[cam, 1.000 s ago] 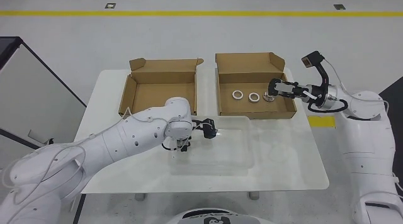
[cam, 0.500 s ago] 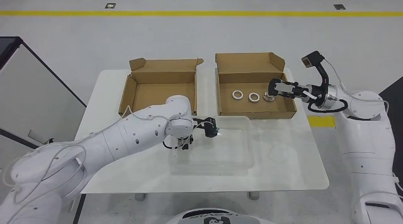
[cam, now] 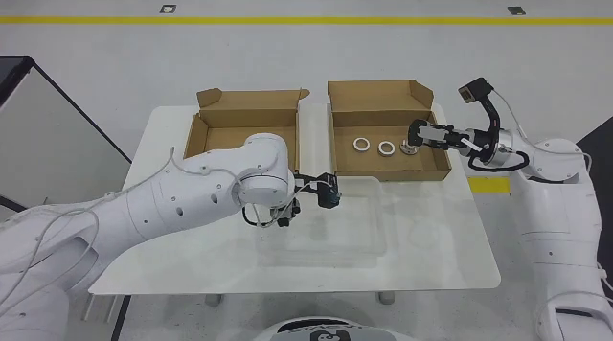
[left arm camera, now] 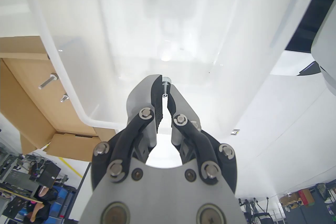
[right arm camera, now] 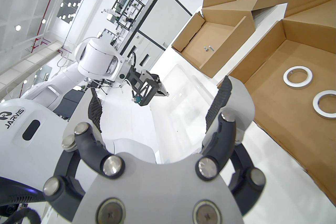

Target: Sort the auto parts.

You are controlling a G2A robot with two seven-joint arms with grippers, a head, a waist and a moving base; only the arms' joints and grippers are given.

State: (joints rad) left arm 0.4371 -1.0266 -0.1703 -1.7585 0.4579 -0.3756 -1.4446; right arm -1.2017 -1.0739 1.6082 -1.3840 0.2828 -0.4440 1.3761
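Screw pinched in my left gripper over the bin

My left gripper (left arm camera: 164, 84) has its fingers pressed in on a small screw (left arm camera: 165, 89), gripped between the pads with its shaft lying along them. It hangs over the left end of the clear bin (cam: 354, 236), close to the left box (cam: 249, 135). Two bolts (left arm camera: 48, 81) lie on that box's floor near a wall, just beside each other. My right gripper (right arm camera: 159, 89) is spread wide with nothing between its fingers, and sits at the right end of the right box (cam: 383, 121). Two metal rings (cam: 363, 145) lie flat on that box's floor, side by side and a little apart. The two boxes stand open next to each other on the table (cam: 441, 236), on the far side of the bin.
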